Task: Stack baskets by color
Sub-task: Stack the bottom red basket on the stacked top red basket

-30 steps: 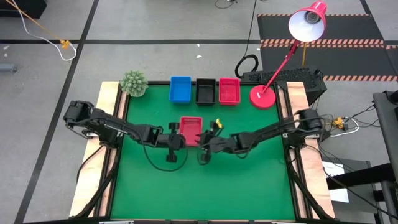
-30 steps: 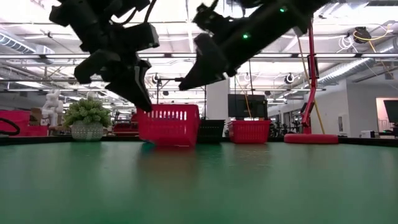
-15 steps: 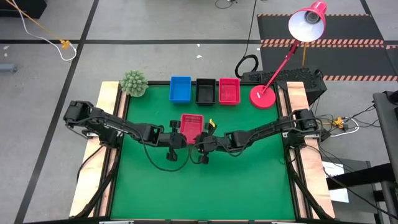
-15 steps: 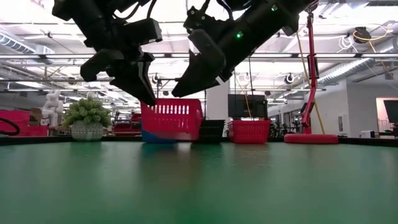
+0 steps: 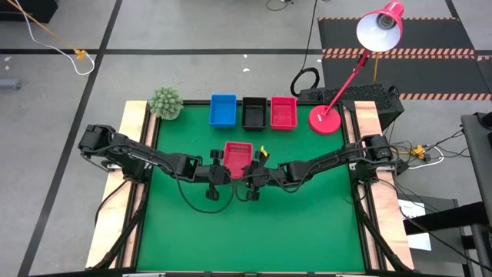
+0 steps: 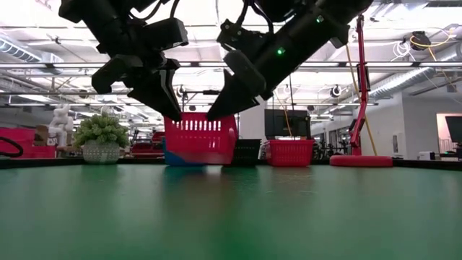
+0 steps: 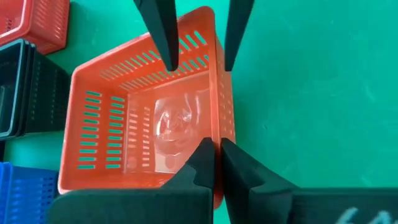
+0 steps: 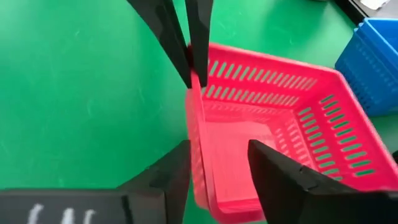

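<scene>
A red basket (image 5: 237,157) is at mid-table between my two grippers. My left gripper (image 7: 216,146) is shut on the basket's wall that faces the table's near edge. My right gripper (image 8: 219,149) is open at the other end of that same wall. One of its fingers is inside the basket and one outside; I cannot tell whether they touch it. Along the far edge stand a blue basket (image 5: 223,110), a black basket (image 5: 253,112) and another red basket (image 5: 283,111), each on its bottom. My left gripper pinches the red basket's near wall (image 7: 215,127) at its left end, one finger inside the basket and one outside. The fingers come slanting down from the table's left. In the low view the basket (image 6: 200,139) is level and upright, low over the table; whether its bottom touches I cannot tell.
A green spiky plant (image 5: 164,102) stands at the far left corner and a round red lamp base (image 5: 324,119) at the far right, its stem leaning over the table's edge. Wooden rails (image 5: 136,146) run along both sides. The near half of the green mat (image 5: 254,231) is bare.
The red basket, tilted a second ago, now sits level in my left gripper's hold. My right gripper's fingers have tipped down and now stand over the basket's near wall.
</scene>
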`<state>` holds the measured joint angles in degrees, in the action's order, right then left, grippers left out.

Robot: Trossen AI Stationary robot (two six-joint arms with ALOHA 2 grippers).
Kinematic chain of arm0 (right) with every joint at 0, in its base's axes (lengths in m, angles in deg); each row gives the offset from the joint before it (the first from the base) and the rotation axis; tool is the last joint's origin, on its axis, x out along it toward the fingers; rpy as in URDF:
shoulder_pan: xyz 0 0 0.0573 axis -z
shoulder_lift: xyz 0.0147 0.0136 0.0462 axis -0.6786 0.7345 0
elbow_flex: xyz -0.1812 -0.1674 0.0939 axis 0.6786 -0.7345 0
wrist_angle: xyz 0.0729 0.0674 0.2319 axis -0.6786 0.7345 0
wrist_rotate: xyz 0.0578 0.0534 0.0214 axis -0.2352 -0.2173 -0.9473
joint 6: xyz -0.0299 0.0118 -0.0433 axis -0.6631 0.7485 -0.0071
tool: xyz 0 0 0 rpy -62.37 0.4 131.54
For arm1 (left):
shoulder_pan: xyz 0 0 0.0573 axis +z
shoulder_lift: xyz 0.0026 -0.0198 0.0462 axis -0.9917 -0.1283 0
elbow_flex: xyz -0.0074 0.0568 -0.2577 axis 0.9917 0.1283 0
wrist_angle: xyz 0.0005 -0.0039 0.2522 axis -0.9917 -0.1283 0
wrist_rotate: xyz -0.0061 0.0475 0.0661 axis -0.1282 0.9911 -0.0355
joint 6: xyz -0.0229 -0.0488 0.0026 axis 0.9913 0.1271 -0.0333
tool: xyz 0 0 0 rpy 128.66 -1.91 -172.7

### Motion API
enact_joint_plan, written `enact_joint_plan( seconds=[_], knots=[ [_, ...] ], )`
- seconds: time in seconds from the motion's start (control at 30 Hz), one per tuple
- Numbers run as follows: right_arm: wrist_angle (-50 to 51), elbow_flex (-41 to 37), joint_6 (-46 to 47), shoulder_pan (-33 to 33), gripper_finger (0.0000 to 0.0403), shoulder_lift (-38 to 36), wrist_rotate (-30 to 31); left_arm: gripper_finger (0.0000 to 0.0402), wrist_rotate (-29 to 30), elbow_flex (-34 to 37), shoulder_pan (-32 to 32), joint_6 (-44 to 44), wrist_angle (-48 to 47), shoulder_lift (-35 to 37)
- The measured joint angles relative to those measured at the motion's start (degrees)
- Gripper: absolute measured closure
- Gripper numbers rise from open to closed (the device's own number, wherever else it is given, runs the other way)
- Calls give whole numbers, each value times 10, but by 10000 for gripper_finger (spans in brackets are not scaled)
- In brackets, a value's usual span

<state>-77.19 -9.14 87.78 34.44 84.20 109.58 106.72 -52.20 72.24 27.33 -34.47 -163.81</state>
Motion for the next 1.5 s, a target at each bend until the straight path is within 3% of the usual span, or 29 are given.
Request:
enact_joint_plan(
  seconds=[0.33,0.53,0.83,0.97,1.17,1.33,1.5],
  knots=[
    [-2,-14,-33,0,387,0,-8,383,16,0,-6,-12,13,0],
    [1,-14,-42,0,387,0,-16,378,16,0,-9,-2,17,0],
    [34,-14,-97,-10,395,-19,-16,205,8,0,-25,96,7,34],
    [78,-14,-109,-15,397,-44,-16,164,12,-1,-38,143,-30,88],
    [126,-14,-174,-23,398,-102,-16,161,74,18,-72,218,-98,166],
    [146,-14,-226,-23,398,-166,-14,183,111,75,-95,266,-69,202],
    [163,-14,-272,-19,398,-237,13,206,115,149,-109,287,42,212]
  ],
)
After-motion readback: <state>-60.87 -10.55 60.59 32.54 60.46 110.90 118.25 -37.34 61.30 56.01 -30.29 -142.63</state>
